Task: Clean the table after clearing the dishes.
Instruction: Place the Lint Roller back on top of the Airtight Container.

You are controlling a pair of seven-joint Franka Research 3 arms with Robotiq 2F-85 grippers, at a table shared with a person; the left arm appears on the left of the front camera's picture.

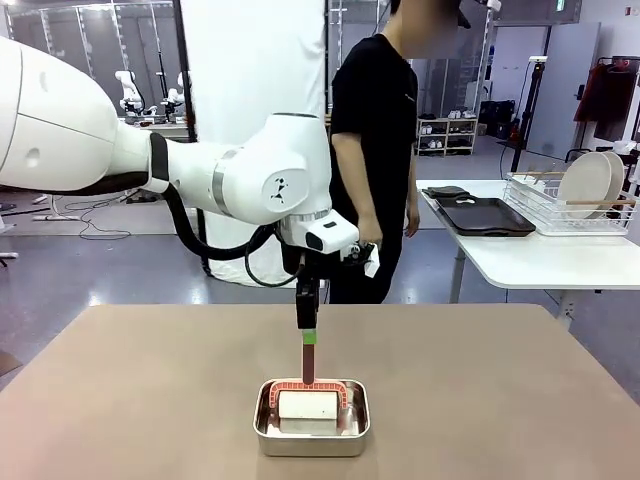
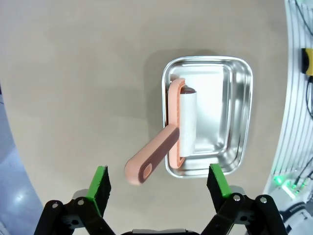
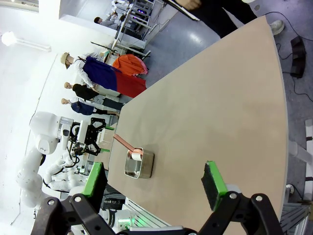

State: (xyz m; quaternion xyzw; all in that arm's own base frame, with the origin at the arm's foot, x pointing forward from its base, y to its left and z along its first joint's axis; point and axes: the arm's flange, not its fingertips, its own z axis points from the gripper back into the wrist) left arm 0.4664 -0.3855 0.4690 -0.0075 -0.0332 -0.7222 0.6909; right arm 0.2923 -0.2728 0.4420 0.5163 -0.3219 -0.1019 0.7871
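Tabletop (image 1: 500,380), tan and bare, carries one item in the front view: a small steel pan (image 1: 311,432) near its close edge, with a lint roller (image 1: 308,402) lying in it. The roller's white drum rests in the pan and its salmon handle rises up and out toward the left gripper (image 1: 307,338), which hangs directly above with the handle top reaching up between its fingers. Whether the pads touch the handle cannot be told from here. The dishes (image 1: 590,183) sit in a wire rack on a white side table (image 1: 520,260) beyond, next to dark trays (image 1: 485,215), well apart from the work surface. A person (image 1: 375,150) stands at the far side.

From the left wrist view, the left gripper (image 2: 159,183) stands wide, green pads well apart and holding nothing. The lint roller (image 2: 171,132) lies straight ahead of it; its long handle runs from the pan (image 2: 208,115) out over the rim, and the free end sits between the two fingers but touches neither. The drum lies along one side of the pan, which holds nothing else. This arm is clearly the nearer one.

From the right wrist view, the right gripper (image 3: 155,178) is spread wide and empty, with the pan (image 3: 139,164) and roller (image 3: 128,146) well off across the table (image 3: 220,98).
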